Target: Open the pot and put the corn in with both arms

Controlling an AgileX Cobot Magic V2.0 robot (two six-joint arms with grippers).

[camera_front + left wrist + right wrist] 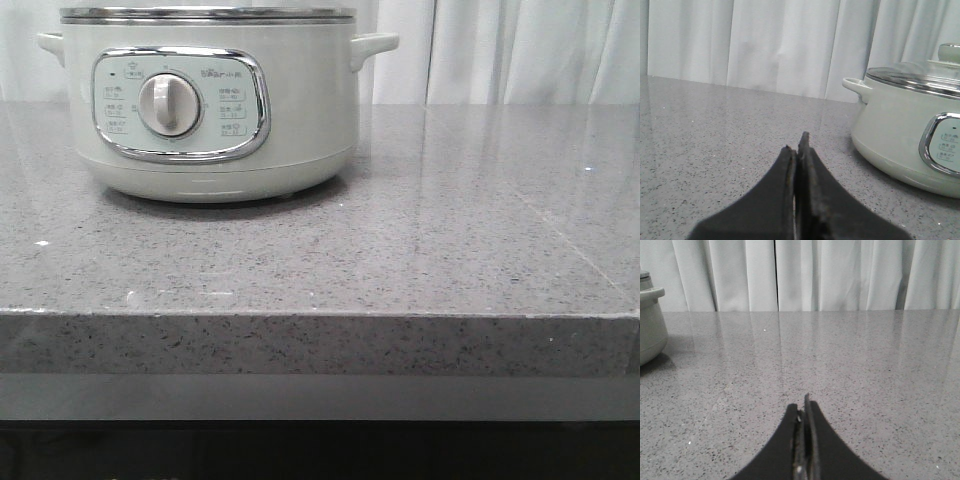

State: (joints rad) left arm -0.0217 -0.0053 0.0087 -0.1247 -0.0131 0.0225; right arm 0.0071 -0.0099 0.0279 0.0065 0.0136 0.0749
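Both tools, left (pixel 799 145) and right (pixel 805 407), sit low over the counter (pixel 450 230), jaws pressed together and empty; lidded pot (pixel 210 100) stands ahead of the left.

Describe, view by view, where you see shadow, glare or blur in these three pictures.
Front view: the pot casts a dark shadow at its base, and the stone counter shows pale streaks of glare. Left wrist view: the shut left gripper is blurred. Right wrist view: the right gripper is soft too, and the curtain reflects in the counter.
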